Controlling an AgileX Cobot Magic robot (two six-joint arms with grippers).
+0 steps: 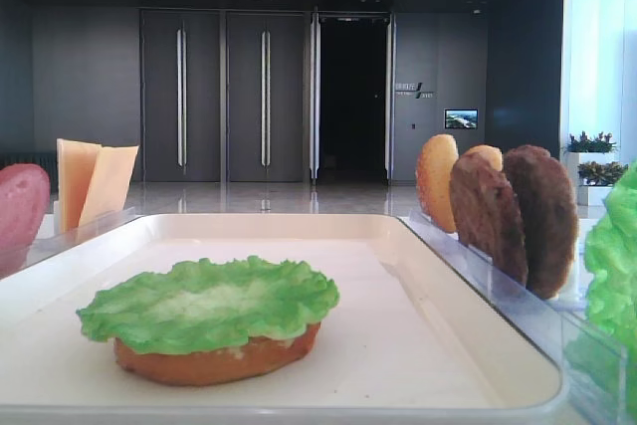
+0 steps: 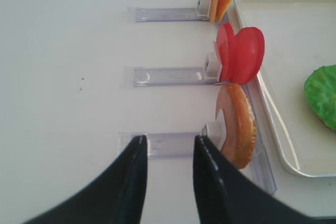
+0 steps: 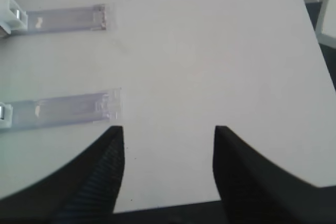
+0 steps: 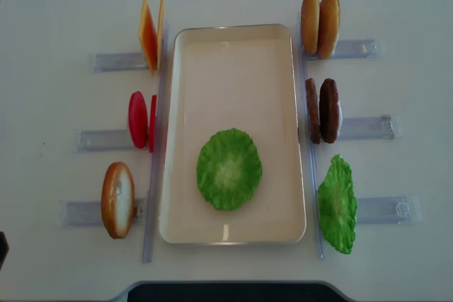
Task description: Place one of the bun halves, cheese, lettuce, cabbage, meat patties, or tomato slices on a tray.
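Tray [image 4: 233, 40]: holds a bun half [image 1: 214, 360] under lettuce [image 4: 229, 169], near end. Left pincer [image 2: 169, 153]: partly open, empty, above the desk [image 2: 63, 77] beside the racked bun [image 2: 239, 127]. Right pincer [image 3: 168, 140]: spread, empty. Next layer: grip a racked slice by its edge, lift clear, lay centred on the lettuce.

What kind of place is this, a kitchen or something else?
Probably a lobby or showroom demo, not a kitchen: tall dark doors stand behind a white table, where burger parts sit in clear plastic racks around a tray.
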